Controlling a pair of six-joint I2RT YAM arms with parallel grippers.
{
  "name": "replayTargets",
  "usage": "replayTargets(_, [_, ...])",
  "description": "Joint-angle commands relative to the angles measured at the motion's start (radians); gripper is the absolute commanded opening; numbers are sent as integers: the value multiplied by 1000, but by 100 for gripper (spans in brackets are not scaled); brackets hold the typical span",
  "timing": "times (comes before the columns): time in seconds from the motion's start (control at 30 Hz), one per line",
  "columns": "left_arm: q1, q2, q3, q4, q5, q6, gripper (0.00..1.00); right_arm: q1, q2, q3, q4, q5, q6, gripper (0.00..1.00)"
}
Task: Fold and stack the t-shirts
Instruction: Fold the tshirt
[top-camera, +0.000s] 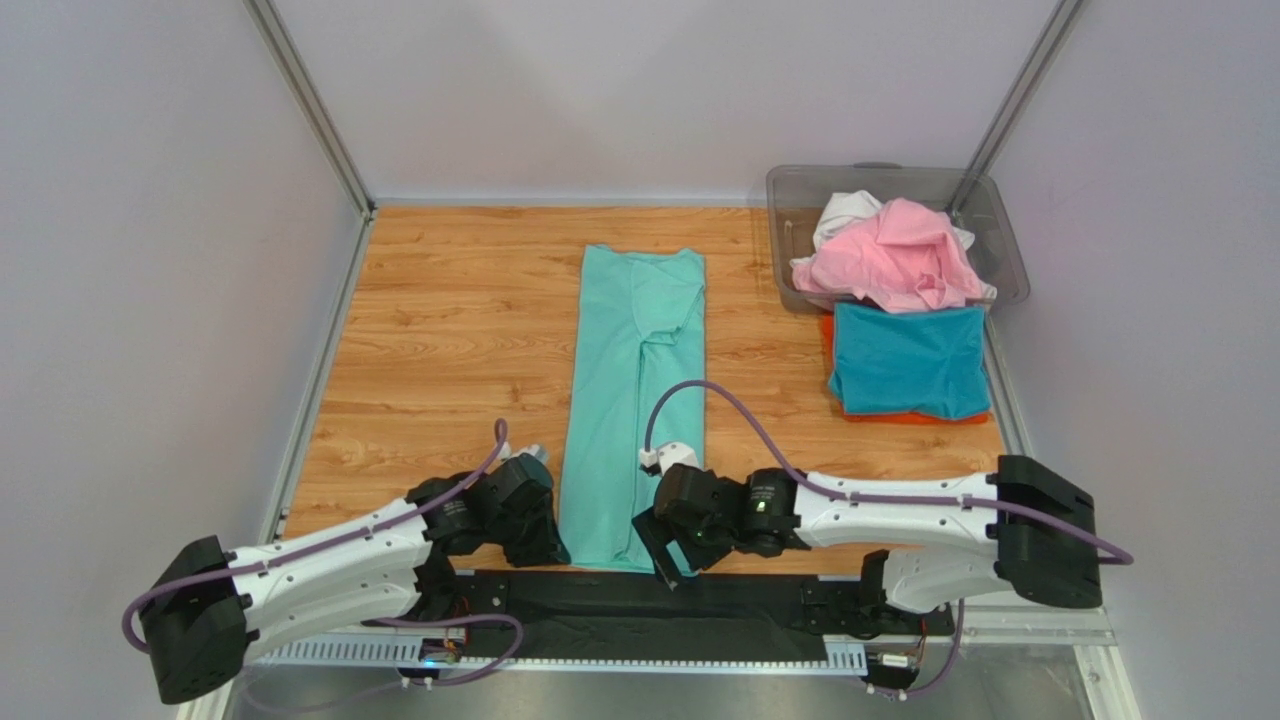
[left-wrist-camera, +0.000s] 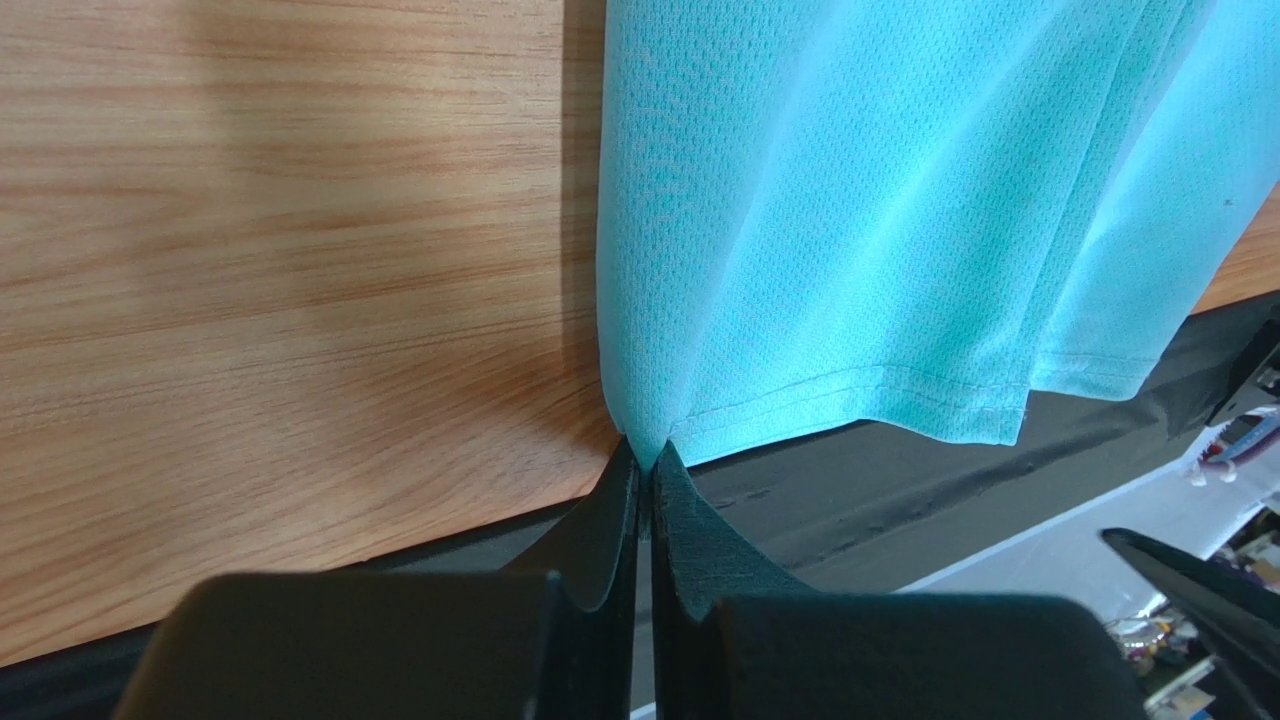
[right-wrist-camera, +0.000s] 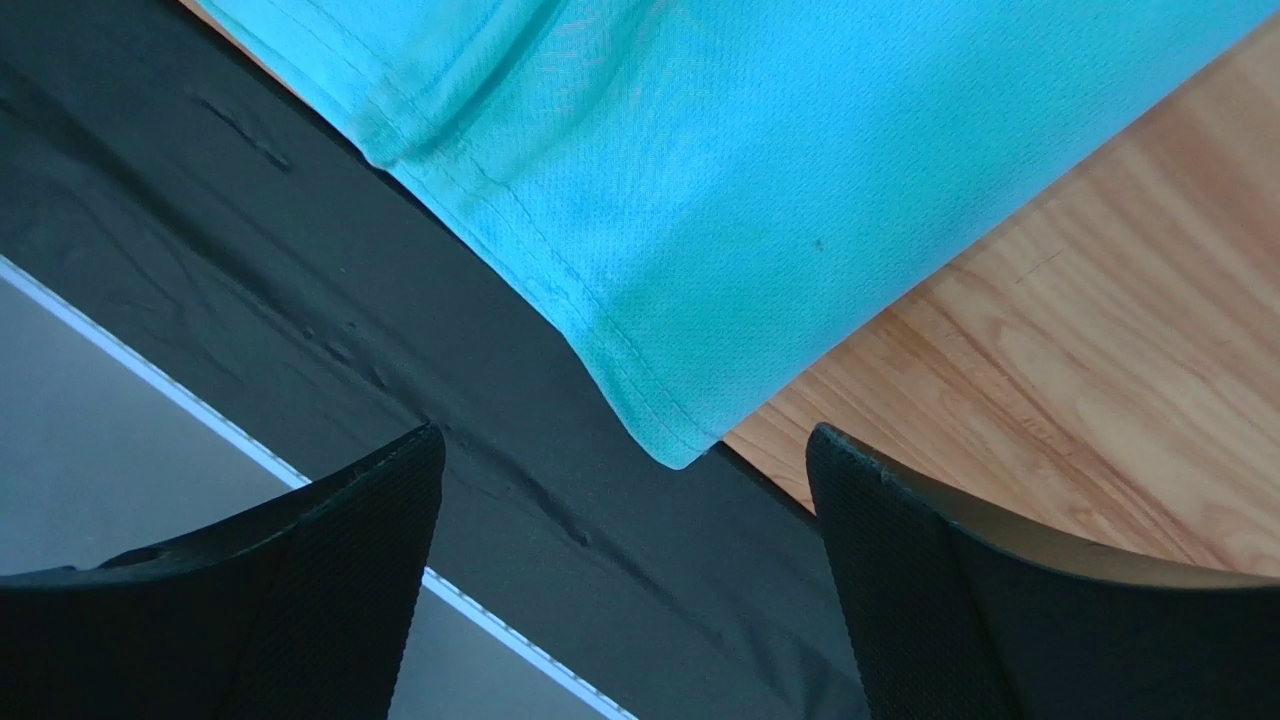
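The mint green t-shirt (top-camera: 631, 398) lay folded narrow; left gripper (left-wrist-camera: 648, 462) jaws clamped its near hem corner, right gripper (right-wrist-camera: 624, 438) jaws stood apart.

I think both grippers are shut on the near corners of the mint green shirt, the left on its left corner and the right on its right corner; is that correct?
Not quite. The left gripper is shut on the near left corner of the mint green shirt, but the right gripper is open, its fingers apart on either side of the near right corner. The right wrist view shows this.
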Motion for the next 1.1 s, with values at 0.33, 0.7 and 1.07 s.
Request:
replayTargets(0.33, [-5,-23,-25,-34,13,-21,0,43,125,-48,43,-32,74,55])
replayTargets(0.7, [-5,-86,79,-85,-13,36,0,42,38,37,-26,85,48,7])
replayTargets(1.07, [50,109,452,-183,-266,186,0,-151,-4,227,-65,175,-129,1])
